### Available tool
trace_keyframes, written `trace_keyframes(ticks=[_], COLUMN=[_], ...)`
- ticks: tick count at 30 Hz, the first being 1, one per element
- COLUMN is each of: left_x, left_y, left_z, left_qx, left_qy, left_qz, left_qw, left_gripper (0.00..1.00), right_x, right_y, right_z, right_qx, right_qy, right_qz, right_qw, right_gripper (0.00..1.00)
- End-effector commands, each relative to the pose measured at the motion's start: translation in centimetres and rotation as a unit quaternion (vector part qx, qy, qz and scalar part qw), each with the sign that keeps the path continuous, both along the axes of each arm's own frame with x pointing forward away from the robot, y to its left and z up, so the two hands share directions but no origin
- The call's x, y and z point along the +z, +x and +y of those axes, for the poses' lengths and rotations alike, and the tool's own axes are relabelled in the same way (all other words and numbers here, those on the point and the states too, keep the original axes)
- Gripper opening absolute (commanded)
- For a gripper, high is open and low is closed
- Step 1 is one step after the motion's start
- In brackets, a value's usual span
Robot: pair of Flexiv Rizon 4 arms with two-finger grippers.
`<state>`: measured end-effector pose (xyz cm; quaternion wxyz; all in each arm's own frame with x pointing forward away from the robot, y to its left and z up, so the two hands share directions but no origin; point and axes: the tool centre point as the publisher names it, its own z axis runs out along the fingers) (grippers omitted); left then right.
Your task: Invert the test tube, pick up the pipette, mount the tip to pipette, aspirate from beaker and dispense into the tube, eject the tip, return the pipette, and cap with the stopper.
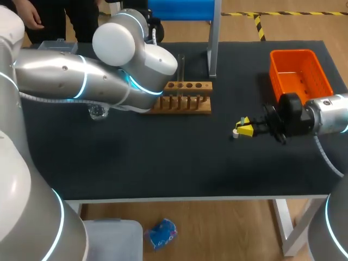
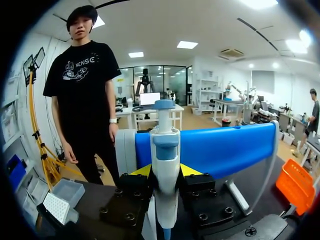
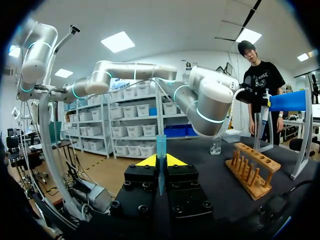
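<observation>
Black matting covered your worktop (image 1: 163,163), with an orange plastic basket (image 1: 300,73) in its far right corner and a wooden test-tube rack (image 1: 182,99) standing near the middle of the far edge. Your left arm came in from the left and crossed above the rack's left end. Your left claw (image 2: 165,172) was closing on a white and blue pipette (image 2: 165,150), with both yellow-tipped fingers on either side of its body and its blue button end clear of the fingers. Just ahead of that claw ran the blue bar of the pipette stand (image 2: 220,147). A white tip box (image 2: 56,207) sat on the worktop off to that claw's side. A small glass beaker (image 1: 98,112) stood left of the rack, partly under your left arm. Your right claw (image 1: 246,128) hung over the right half of the worktop, nearer the right edge and well apart from the rack. It gripped a clear bluish pipette tip (image 3: 161,147) between its two fingers, the tip reaching out past the yellow finger ends.
</observation>
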<state>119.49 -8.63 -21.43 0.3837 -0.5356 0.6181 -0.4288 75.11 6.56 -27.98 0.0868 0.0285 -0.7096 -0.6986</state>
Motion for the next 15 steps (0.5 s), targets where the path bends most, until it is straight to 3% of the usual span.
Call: trace_keyframes(ticks=[1,2,15], left_x=[-0.38,-0.38,0.6], left_y=[0.16,0.15,0.09], left_z=[-0.32,-0.32,-0.32], left_qx=[0.006,0.006,0.004], left_qy=[0.001,0.001,-0.001], left_qz=[-0.001,-0.001,-0.004], left_qw=[1.0,1.0,1.0], left_gripper=[0.09,0.0,0.0], right_x=[0.06,0.06,0.06], right_y=[-0.01,-0.01,-0.01], right_z=[-0.02,-0.02,-0.02], right_qx=[0.0,0.0,0.0], right_qy=[-0.001,-0.001,-0.001], right_qz=[0.0,0.0,0.0], right_qw=[1.0,1.0,1.0], right_gripper=[0.0,0.0,0.0])
